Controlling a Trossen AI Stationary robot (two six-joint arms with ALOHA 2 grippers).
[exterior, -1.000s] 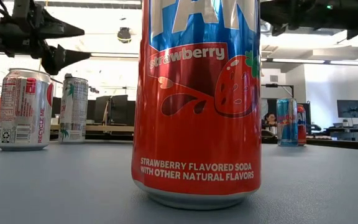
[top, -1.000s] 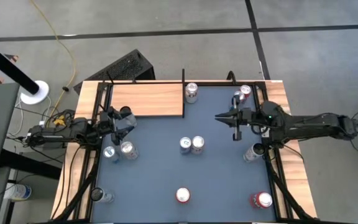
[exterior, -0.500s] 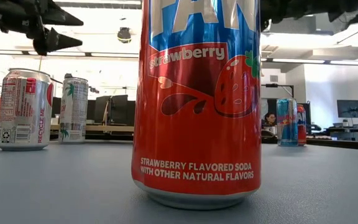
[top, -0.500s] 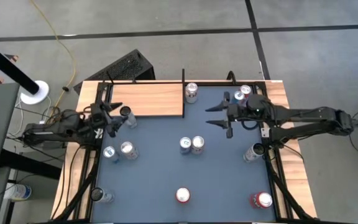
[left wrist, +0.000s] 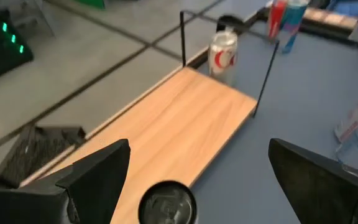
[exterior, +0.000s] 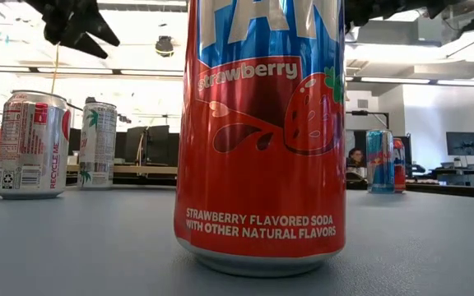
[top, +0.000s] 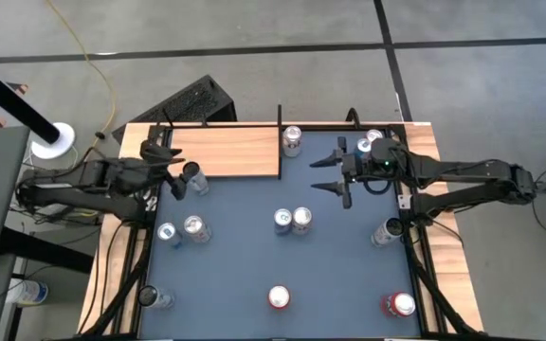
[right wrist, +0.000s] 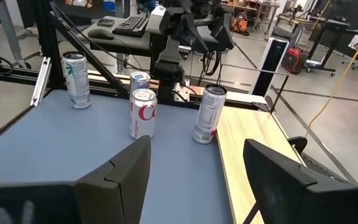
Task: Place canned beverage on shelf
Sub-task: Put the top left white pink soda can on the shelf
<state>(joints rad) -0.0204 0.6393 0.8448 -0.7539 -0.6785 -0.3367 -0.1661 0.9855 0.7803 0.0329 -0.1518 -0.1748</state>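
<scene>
The shelf (top: pixel 226 152) is a wood-grain board at the table's far left. A silver can (top: pixel 194 177) stands upright at its near edge; whether it is on the board or just beside it, I cannot tell. My left gripper (top: pixel 174 170) hangs open above and left of that can, whose top (left wrist: pixel 166 202) shows low between its fingers. My right gripper (top: pixel 328 173) hovers open at the far right, pointing left across the table, with nothing between its fingers. Another can (top: pixel 292 140) stands by the shelf's right edge.
Two cans (top: pixel 292 221) stand mid-table and two more (top: pixel 182 230) at the left. A red strawberry soda can (exterior: pixel 262 131) stands near the front edge. More cans stand at the near left (top: pixel 154 298), near right (top: pixel 401 304), right (top: pixel 387 230) and far right (top: pixel 371 141).
My left gripper has risen and drawn back toward the table's left edge, tipping from pointing nearly level to more downward; it stays open. The silver can stays standing by the shelf. My right gripper has opened, risen a little and reached further left.
</scene>
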